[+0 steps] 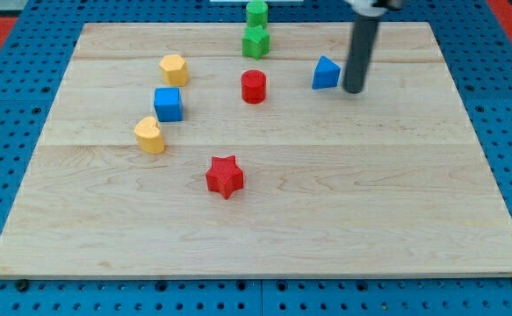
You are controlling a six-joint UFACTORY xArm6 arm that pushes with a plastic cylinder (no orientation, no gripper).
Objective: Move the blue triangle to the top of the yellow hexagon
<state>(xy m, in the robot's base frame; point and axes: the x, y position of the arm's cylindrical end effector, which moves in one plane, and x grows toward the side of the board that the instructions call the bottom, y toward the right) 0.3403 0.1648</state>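
My tip (pixel 353 89) sits just right of the blue triangle (pixel 326 74), upper right of the desk (pixel 264 237); my tool holds nothing. Pushing left toward the yellow hexagon (pixel 175 68), the triangle might bump the red cylinder (pixel 253 86) or slip off sideways

Blue pegboard (pixel 27 26) under wooden board (pixel 264 228)

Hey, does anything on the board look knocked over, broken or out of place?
Nothing stands out. All blocks sit flat on the board; two green blocks sit at the top edge. My tip is just right of the blue triangle.
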